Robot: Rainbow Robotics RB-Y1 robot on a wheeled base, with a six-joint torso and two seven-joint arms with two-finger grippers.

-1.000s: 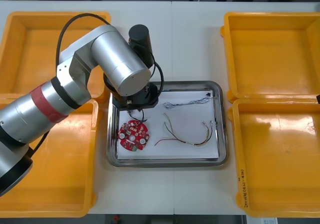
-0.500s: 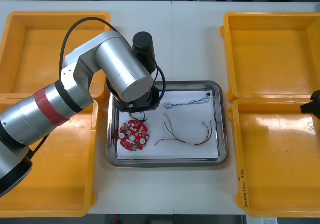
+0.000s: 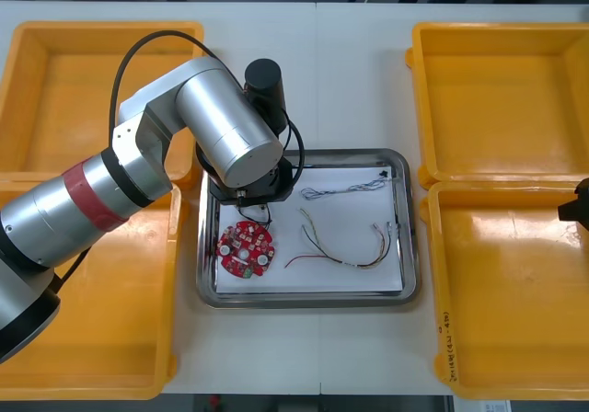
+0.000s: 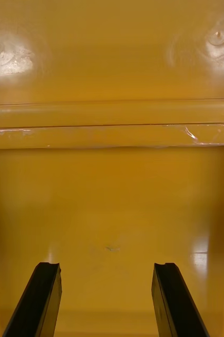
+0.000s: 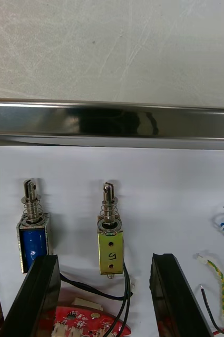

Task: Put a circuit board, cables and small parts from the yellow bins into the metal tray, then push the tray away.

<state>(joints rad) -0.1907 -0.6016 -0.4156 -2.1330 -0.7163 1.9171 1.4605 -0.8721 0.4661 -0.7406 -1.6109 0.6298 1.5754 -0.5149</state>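
Left gripper [image 5: 104, 258]: it hangs over the far-left corner of the tray [image 3: 410, 246], pointing down. Its two fingers are spread wide and clamp nothing.
Small metal parts: two lie flat on the tray's white lining, side by side, just inside the shiny far rim [image 5: 112, 124]. The yellow part [image 5: 110, 245] sits in the gap between the fingers and touches neither. The blue part [image 5: 33, 237] lies just beside one finger, outside the gap.
Why that corner: there the parts are clear of the cables, and the rim should stop them sliding off when the tray is pushed.
Black leads [image 5: 127, 287]: they trail from the parts toward the circuit board.
Circuit board [image 3: 246, 248]: it lies flat in the tray's left half, on the near side of the left gripper.
Cables: the blue and white cable [image 3: 345, 189] runs along the far side. The red and yellow cable [image 3: 340, 248] curls right of the board. Both lie loose inside the rim.
Right gripper [image 4: 106, 266]: it is at the right edge of the table [image 3: 359, 72], above the right-hand yellow bins [image 3: 515, 320]. Its fingers are apart over bare bin floor. It is probably over the near bin, though the ridge ahead leaves that unsure.
Stage: the tray holds every kind of item, so loading looks done or nearly so. The push remains.
Next move: the left gripper should rise straight up, so it does not snag the leads.
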